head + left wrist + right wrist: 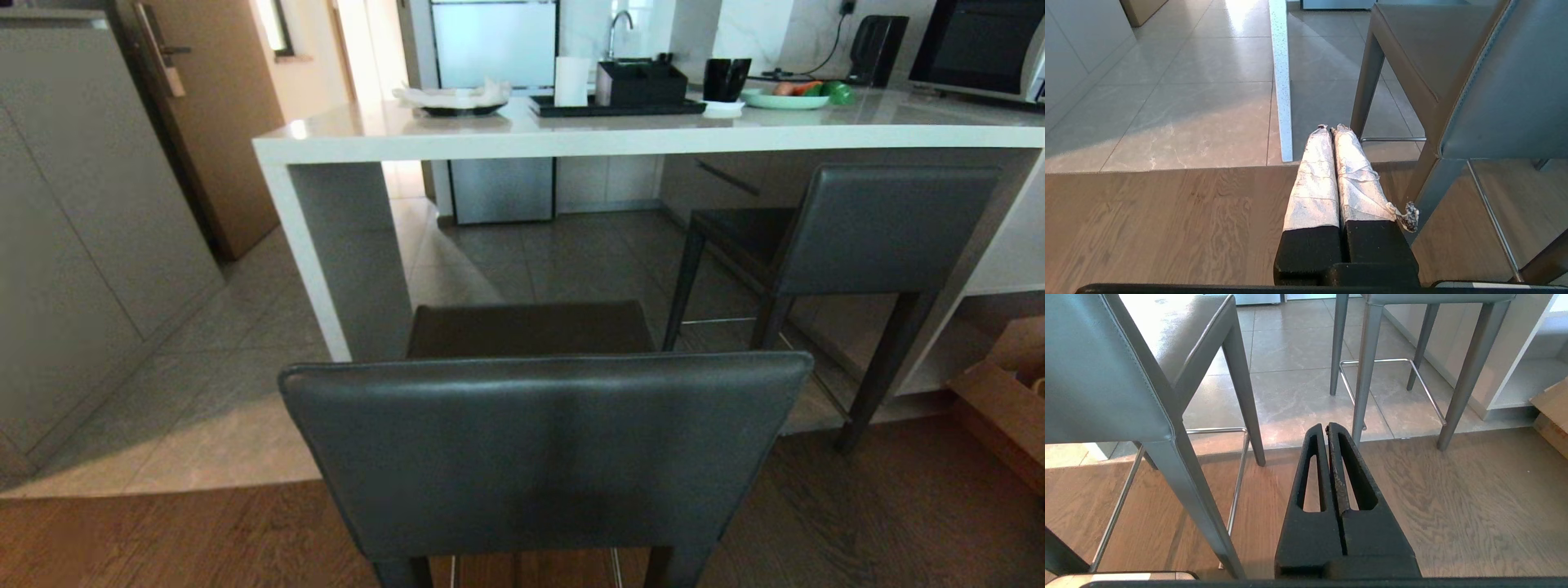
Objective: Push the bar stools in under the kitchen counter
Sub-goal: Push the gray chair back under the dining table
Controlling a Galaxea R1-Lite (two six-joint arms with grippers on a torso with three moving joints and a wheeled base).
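Right tool (pixel 1327 426) closed — above wood floor (pixel 1453 506); near stool (pixel 1126 375) beside it.

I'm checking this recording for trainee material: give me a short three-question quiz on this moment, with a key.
1. True or false: the near bar stool is already tucked fully under the kitchen counter.
2. Which stool sits closer in under the counter? A) the near bar stool B) the far bar stool, to the robot's right
3. How do the jaws of the left gripper and right gripper stand, and do they hold anything?

Key
1. False: its backrest and most of its seat stand out from the counter's edge.
2. B
3. Both shut and empty, neither touching a stool.
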